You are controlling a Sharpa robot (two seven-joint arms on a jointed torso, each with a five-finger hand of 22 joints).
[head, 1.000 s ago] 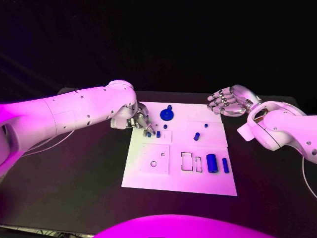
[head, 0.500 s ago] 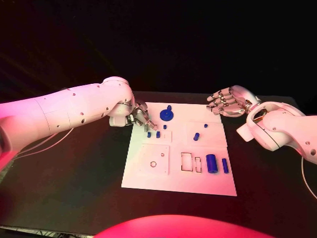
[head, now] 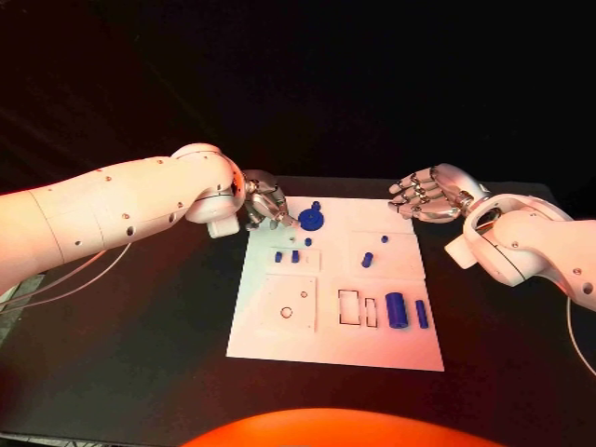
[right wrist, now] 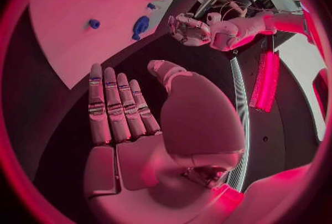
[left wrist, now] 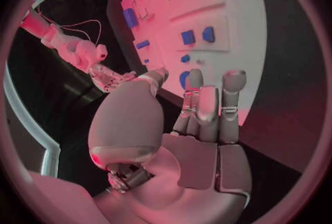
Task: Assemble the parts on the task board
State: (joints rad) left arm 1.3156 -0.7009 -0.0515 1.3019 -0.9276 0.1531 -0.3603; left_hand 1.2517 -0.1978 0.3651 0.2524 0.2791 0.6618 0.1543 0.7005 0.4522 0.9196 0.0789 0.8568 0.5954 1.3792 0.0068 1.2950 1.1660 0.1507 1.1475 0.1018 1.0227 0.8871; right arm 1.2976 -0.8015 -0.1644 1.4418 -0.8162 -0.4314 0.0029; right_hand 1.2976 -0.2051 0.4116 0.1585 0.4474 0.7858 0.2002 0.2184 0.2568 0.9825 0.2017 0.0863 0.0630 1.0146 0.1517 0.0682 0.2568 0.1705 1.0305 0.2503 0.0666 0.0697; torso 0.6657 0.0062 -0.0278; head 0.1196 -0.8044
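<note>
Left hand nearest the parts; both hands empty.

Left hand (head: 261,207) hovers at the board's (head: 278,326) far-left corner, fingers loosely curled, holding nothing. The round part (head: 312,219) lies just right of it. Right hand (head: 428,196), fingers apart and empty, sits off the far-right corner.

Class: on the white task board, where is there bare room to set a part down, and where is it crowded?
Bare: the white task board's near strip, below the rectangular cut-outs. Crowded: the far edge, where the round blue part lies close to the left robot hand.
</note>
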